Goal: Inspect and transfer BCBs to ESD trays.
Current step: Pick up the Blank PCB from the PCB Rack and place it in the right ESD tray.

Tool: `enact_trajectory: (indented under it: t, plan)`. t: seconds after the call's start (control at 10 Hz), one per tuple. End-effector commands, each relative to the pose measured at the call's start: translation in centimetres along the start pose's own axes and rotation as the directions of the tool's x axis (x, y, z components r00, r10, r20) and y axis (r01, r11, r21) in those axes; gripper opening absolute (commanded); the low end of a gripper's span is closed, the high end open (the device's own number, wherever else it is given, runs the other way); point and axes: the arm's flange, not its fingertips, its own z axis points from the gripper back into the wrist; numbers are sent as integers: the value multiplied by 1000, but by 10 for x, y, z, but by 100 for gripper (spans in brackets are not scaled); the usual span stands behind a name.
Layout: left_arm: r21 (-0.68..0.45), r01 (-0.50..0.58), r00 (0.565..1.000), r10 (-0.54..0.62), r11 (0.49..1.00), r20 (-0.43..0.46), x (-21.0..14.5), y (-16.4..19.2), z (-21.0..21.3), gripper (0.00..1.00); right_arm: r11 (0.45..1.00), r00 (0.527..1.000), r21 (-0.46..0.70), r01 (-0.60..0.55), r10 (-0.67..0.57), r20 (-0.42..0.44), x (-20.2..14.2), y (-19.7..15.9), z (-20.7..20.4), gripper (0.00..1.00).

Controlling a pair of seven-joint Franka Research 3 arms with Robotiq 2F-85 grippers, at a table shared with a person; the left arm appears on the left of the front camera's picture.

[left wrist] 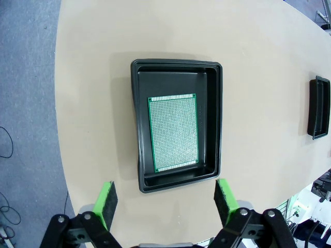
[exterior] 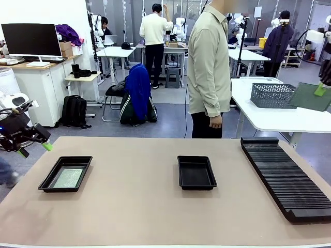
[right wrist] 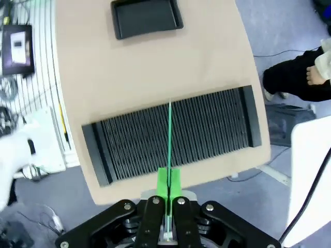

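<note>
The right gripper (right wrist: 169, 182) pinches one green board (right wrist: 169, 124) tight, high over the long rack (right wrist: 217, 129). I think it next needs laying flat in the empty tray (exterior: 196, 173). The left gripper (left wrist: 165, 202) hangs wide open over the other tray (left wrist: 213, 129), where a second board (left wrist: 172, 133) lies. Two boards, two trays, one rack.
</note>
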Motion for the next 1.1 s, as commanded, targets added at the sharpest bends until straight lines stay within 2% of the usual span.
enact_trajectory:
  t: [0.0,0.3,0.6,1.0]
  plan:
    - [-1,0,1000,0,1000,9,1,1,-1,100,987,983,-7,162,-160,94,20,2,-17,2]
    - [-1,0,1000,0,1000,9,1,1,-1,100,926,910,65,372,-377,171,51,13,-57,2]
    - [-1,0,1000,0,1000,9,1,1,-1,100,832,810,134,539,-555,190,81,18,-94,2]
    - [-1,0,1000,0,1000,9,1,1,-1,100,694,666,271,667,-718,200,101,17,-145,2]
